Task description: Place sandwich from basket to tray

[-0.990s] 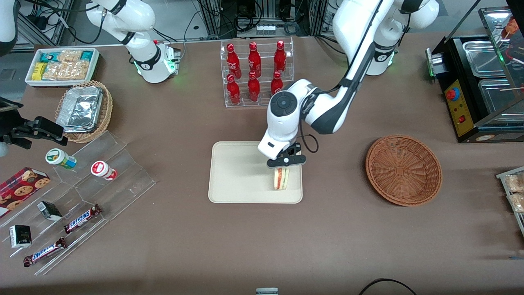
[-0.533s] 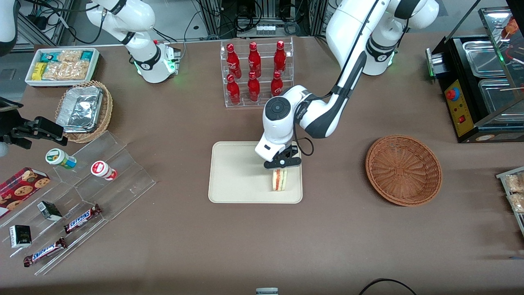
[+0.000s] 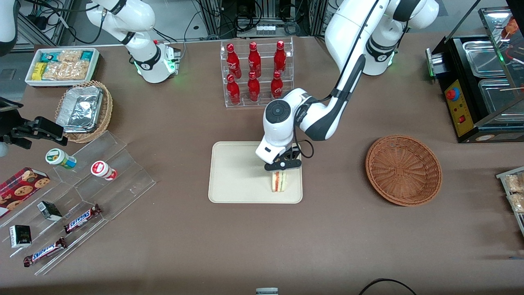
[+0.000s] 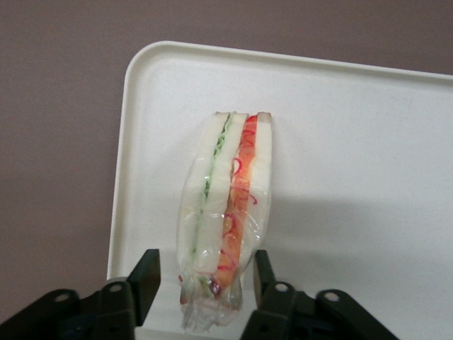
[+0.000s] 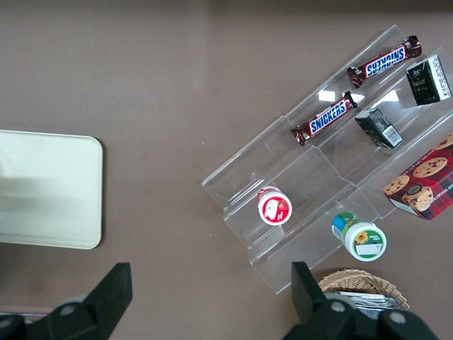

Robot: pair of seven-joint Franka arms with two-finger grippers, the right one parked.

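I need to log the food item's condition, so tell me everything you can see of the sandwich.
The sandwich is a wedge in clear wrap: pale bread slices with a green layer and a red-orange one. It stands on edge, filling upward, on the cream tray, near the corner nearest the front camera at the working arm's end. The gripper straddles its end, fingers open with a gap on at least one side.
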